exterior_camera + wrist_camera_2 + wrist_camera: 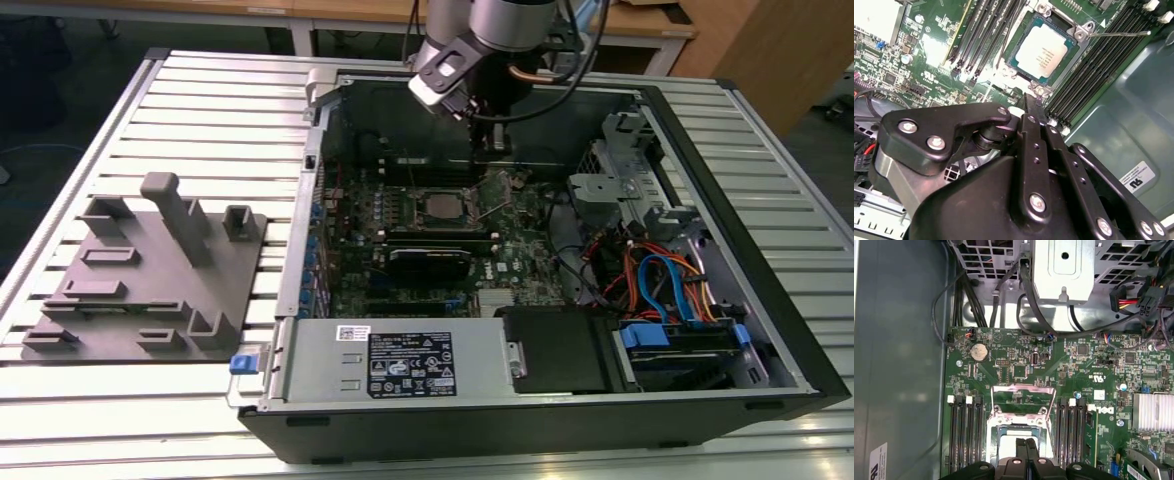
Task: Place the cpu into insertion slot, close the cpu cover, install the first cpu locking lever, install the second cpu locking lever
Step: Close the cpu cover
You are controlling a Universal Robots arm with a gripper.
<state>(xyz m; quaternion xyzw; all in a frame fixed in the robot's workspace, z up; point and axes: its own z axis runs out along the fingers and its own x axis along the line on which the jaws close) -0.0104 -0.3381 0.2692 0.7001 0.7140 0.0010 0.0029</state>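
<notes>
cpu: the cpu (1041, 50) lies flat in the insertion slot (1068, 69), silvery top up; in the exterior view it sits mid-board (438, 205).
cpu to gripper: in the second wrist view the gripper (1033, 97) has its tips just beside the slot's edge, off the chip; whether they touch the board cannot be told.
gripper: fingers (1021, 446) pressed together, nothing between them.
cpu cover: the cpu cover (1024, 400) is swung up and open, standing on the far side of the slot from the gripper in the first wrist view.
locking lever: one locking lever (1119, 34), a thin metal rod, sticks out from a slot corner, away from the chip.
memory slots: long black memory slots (964, 435) flank the slot on both sides.
computer case: the computer case (747, 200) lies open-side up; it holds the green motherboard (400, 250), a grey power supply (400, 365) along the near edge, and coloured cables (654, 280) toward the exterior view's right.
table: the slatted table (200, 100) also carries a grey fixture (147, 280) at the exterior view's left, apart from the case.
</notes>
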